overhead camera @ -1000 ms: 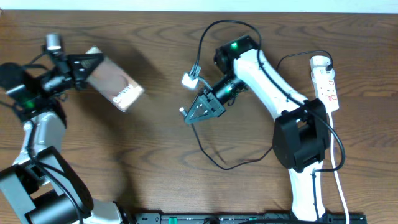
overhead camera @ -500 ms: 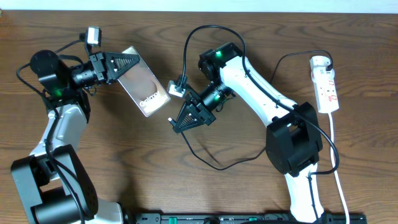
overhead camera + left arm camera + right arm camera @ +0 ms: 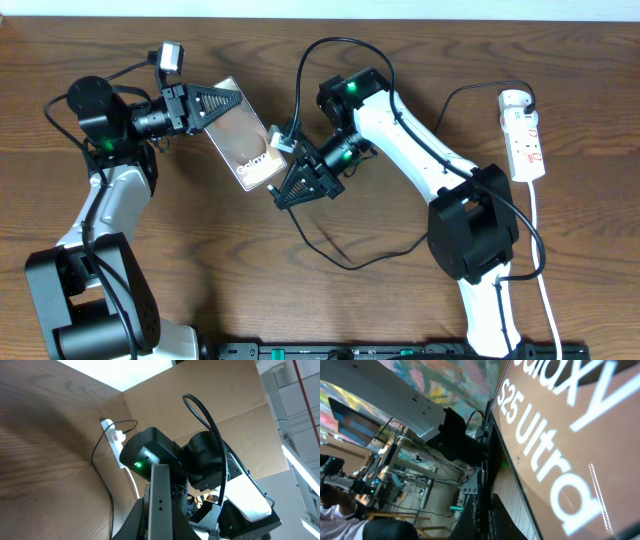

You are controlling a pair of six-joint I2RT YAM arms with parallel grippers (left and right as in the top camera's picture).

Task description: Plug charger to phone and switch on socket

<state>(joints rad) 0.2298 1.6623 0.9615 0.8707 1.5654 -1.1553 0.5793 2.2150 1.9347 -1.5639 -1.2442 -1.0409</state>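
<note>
In the overhead view my left gripper (image 3: 225,102) is shut on the upper end of the phone (image 3: 245,148) and holds it above the table, its brown face with "Galaxy" lettering turned up. My right gripper (image 3: 284,196) is shut on the connector end of the charger's black cable (image 3: 330,255), right at the phone's lower end. The right arm's wrist camera is beside the phone. The socket (image 3: 523,135) lies at the far right. The left wrist view shows the phone's edge (image 3: 160,502) between the jaws. In the right wrist view the phone's face (image 3: 560,435) fills the right half of the frame, beside the right gripper's jaws (image 3: 481,510).
The black cable loops over the table in front of the right arm and on behind it to the socket. The socket's white cord (image 3: 545,270) runs down the right edge. The right arm (image 3: 150,457) stands close before the left wrist camera, with the socket (image 3: 114,440) behind it.
My left arm has swung the phone to the right, up to the right gripper. My right gripper has moved left with the cable end, and the right arm's wrist camera has come along.
</note>
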